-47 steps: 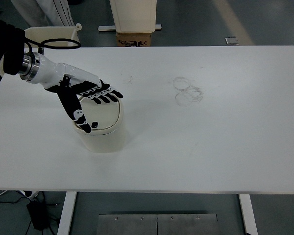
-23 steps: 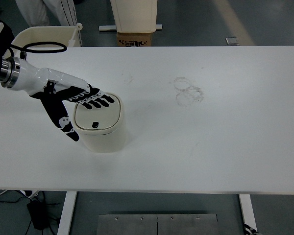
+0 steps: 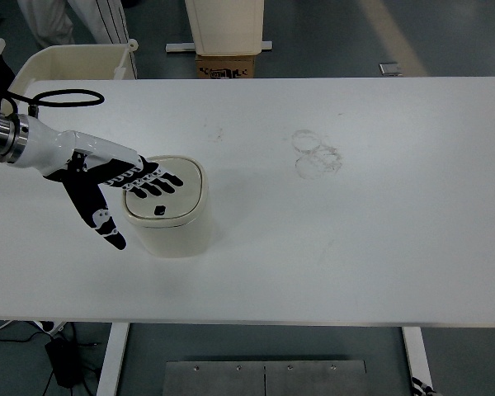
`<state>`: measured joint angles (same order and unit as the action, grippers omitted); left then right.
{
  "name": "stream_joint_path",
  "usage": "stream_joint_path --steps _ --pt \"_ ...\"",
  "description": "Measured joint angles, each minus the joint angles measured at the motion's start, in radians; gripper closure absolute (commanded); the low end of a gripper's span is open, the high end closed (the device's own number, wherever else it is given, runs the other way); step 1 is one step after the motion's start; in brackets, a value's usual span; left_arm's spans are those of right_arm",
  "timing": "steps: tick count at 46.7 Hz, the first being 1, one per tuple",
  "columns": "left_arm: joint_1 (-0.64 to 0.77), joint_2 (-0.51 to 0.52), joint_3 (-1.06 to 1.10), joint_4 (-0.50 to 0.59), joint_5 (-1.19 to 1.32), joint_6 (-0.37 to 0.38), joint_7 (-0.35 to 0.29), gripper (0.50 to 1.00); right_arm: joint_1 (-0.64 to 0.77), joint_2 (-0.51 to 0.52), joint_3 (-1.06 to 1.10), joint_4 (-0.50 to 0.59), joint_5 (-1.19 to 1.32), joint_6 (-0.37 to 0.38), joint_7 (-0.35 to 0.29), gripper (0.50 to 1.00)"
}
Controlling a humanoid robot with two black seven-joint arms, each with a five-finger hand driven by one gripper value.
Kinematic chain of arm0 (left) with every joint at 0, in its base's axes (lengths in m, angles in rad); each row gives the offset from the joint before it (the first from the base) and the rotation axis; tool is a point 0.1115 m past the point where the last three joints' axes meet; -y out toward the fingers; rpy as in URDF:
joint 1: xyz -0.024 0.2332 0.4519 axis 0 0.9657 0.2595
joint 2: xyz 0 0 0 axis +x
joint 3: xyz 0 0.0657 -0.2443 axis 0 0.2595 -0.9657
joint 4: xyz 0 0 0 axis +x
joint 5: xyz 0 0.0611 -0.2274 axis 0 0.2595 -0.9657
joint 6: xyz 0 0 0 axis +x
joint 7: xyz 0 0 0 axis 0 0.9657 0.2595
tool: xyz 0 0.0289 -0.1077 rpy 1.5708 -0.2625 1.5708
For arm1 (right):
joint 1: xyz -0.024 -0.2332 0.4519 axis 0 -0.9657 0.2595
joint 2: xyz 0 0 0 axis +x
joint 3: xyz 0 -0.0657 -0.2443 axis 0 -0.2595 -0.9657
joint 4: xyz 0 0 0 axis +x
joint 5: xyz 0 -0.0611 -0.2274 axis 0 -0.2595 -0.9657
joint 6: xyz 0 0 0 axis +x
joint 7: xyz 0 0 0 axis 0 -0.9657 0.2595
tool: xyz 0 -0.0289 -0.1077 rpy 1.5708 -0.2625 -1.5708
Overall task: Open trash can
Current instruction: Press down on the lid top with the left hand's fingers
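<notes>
Resting over trash can (image 3: 168, 216) lid: left hand (image 3: 115, 183), fingers spread flat, gripping nothing; lid closed, contents hidden.

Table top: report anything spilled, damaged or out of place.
Nothing spilled or broken. The only blemish is a cluster of faint ring-shaped smudges on the white table, right of the trash can. The can stands upright, lid closed, with the left hand open over it.

My work surface: a wide white rectangular table (image 3: 355, 247). One cream, rounded-square plastic trash can (image 3: 169, 216) stands on its left half. Faint grey ring smudges (image 3: 316, 153) mark the centre-right.
</notes>
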<state>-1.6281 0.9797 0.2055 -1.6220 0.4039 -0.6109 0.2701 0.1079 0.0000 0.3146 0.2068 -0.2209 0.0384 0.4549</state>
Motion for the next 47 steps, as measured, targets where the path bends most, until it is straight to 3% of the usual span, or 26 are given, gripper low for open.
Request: stream_joint_path --steps 47 --pt "0.05 -0.065 -0.002 0.054 0.002 0.0 0.001 0.5 -0.004 0.0 0.0 0.001 0.002 0.0 0.0 0.509"
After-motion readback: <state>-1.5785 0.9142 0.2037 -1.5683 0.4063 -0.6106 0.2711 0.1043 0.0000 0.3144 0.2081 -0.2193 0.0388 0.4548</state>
